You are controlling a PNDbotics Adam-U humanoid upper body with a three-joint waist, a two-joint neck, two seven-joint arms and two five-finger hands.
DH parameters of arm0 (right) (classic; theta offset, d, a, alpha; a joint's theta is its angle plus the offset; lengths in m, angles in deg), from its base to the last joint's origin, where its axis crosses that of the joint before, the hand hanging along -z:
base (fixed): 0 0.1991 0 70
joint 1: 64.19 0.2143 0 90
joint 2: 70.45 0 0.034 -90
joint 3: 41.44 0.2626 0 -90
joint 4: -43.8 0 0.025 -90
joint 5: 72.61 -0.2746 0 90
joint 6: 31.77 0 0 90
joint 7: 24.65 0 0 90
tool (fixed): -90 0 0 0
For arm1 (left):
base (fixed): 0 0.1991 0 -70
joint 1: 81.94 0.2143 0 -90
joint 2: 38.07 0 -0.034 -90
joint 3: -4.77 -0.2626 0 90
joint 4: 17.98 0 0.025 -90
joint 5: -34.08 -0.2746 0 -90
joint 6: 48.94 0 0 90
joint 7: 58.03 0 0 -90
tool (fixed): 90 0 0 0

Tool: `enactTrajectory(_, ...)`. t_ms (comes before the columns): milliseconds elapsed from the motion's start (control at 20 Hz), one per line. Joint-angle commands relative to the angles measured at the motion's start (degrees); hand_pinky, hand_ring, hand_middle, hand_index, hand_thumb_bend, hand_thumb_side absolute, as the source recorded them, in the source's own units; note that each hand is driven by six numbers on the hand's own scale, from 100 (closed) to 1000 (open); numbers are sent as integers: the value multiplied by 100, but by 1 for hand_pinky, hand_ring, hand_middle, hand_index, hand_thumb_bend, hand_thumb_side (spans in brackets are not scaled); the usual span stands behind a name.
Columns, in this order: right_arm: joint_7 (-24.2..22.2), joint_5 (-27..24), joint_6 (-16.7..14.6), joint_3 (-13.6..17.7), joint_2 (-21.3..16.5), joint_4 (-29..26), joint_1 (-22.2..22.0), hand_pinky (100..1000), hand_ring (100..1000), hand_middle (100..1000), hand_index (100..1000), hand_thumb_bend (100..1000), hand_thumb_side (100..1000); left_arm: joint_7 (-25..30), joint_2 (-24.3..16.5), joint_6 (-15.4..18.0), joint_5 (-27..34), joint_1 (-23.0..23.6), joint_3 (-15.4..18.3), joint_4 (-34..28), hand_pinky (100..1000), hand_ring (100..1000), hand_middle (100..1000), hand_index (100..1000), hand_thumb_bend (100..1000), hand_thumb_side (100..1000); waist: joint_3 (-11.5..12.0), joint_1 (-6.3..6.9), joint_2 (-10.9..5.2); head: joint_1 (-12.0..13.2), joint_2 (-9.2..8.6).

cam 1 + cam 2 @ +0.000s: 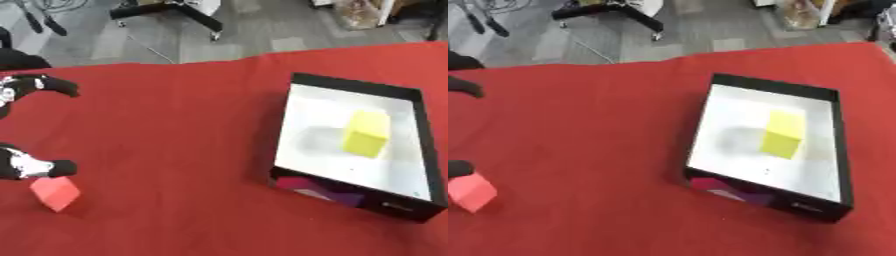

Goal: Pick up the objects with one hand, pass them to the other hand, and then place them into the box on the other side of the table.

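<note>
- The left hand [26,167] comes in at the left edge of the left eye view; a dark curved finger arches higher up near the edge, and a lower finger or thumb reaches to the right well above the red block [56,193].
- The hand is spread wide, with a broad gap between the upper finger and the lower one, and nothing is clasped inside that gap.
- The lower fingertip overlaps the block's top edge in the view; it is well above the block and does not touch it.
- The red block sits on the red-covered surface [175,150] near its left front part, well apart from the box.
- The block looks cube-like, so no long axis stands out; it is turned so that one corner points toward the near edge of the surface.
- The box [426,145], black-walled with a white floor, lies on the right side of the surface, its long axis running from near to far and slightly askew.
- A yellow block [366,133] stands inside the box, about the middle of the floor, with one lit face on top.
- The right hand appears in neither view.
</note>
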Motion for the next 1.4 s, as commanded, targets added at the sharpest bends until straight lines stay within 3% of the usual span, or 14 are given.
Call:
enactTrajectory(50,70,-42,22,88,-231,-166,102,913,1000,1000,1000,100,342,202,-474,-163,-154,66,43,-65,1000,872,756,865,788,438,16,34,22,50,-68)
enactTrajectory(450,188,-52,88,147,-241,-244,90,911,1000,1000,1000,100,346,132,-643,-578,-618,350,-81,96,1000,866,749,841,831,428,46,37,42,194,-133)
enactTrajectory(800,305,-83,142,208,-237,-328,69,909,1000,1000,1000,100,328,-220,-655,-981,-926,276,-437,401,1000,852,713,807,890,428,69,24,-1,203,-128)
enactTrajectory(1400,482,-189,187,296,-320,-446,60,908,1000,1000,1000,100,333,-424,-655,-1092,-1540,80,-814,909,1000,864,749,829,932,426,12,57,-27,188,1)
